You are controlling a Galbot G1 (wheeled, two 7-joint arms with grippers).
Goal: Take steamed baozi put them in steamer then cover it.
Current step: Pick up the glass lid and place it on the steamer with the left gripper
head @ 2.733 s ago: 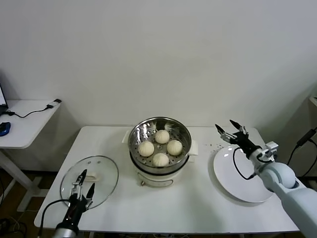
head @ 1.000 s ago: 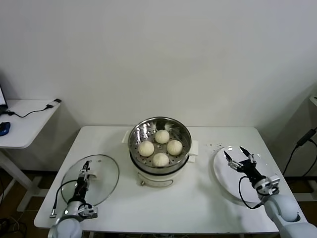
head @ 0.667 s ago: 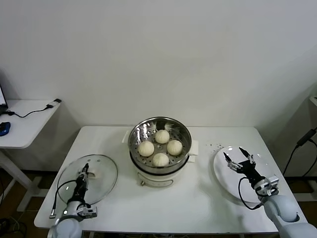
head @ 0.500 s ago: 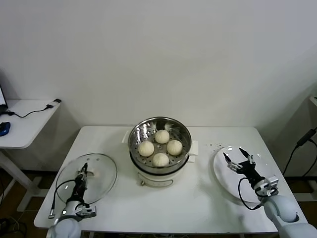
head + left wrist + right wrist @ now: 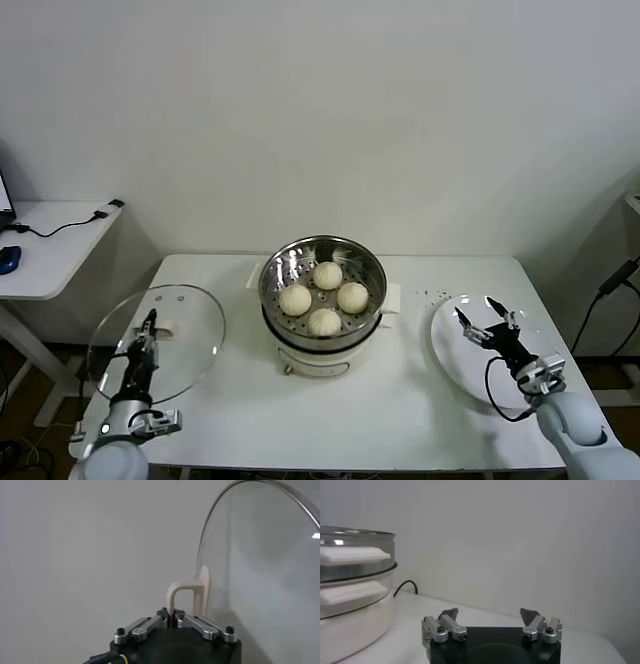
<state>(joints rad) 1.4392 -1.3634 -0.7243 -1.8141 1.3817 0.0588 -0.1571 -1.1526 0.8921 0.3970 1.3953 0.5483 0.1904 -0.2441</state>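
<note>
Baozi [image 5: 324, 296] in steamer [image 5: 370, 262], cover [image 5: 185, 335] left

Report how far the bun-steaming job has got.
Done: all four off-white dough buns sit in the shiny steel steamer basket. In hand: the left gripper has its jaws shut on the clear glass lid by its white handle. The right gripper waits open over the white plate. Left: covering the basket.

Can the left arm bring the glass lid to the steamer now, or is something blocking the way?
Probably yes. The left tool is shut on the lid handle, and the table between lid and steamer looks bare; the right tool is far off over the plate.
</note>
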